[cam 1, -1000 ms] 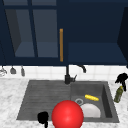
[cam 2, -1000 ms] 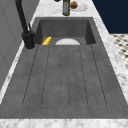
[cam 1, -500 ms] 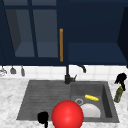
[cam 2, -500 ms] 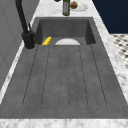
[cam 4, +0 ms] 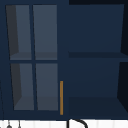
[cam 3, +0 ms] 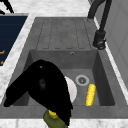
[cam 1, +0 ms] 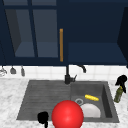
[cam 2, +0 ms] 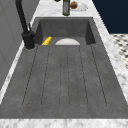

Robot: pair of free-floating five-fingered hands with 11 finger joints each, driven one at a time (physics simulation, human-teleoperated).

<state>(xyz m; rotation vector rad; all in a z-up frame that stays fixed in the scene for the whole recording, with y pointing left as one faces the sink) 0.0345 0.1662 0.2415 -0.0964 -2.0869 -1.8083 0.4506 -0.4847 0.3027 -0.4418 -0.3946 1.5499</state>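
Note:
My right hand (cam 1: 121, 80) hovers at the right end of the sink, just over the top of an olive-green bottle (cam 1: 118, 93) standing on the counter. In the right side view this hand (cam 3: 45, 87) spreads wide above the bottle (cam 3: 53, 118), fingers hanging down past the right of its cap. My left hand (cam 1: 43, 117) floats at the front edge of the draining board, beside a big red ball (cam 1: 67, 114). A yellow corn cob (cam 1: 91, 97) and a white plate (cam 1: 89, 110) lie in the basin.
A black faucet (cam 1: 67, 75) stands behind the grey sink (cam 1: 37, 95). Above hangs a dark blue wall cabinet (cam 4: 95, 55) with a glass door and an orange handle (cam 4: 61, 97). Utensils (cam 1: 12, 70) hang on the left wall. A small brown item (cam 2: 73, 5) lies beyond the bottle.

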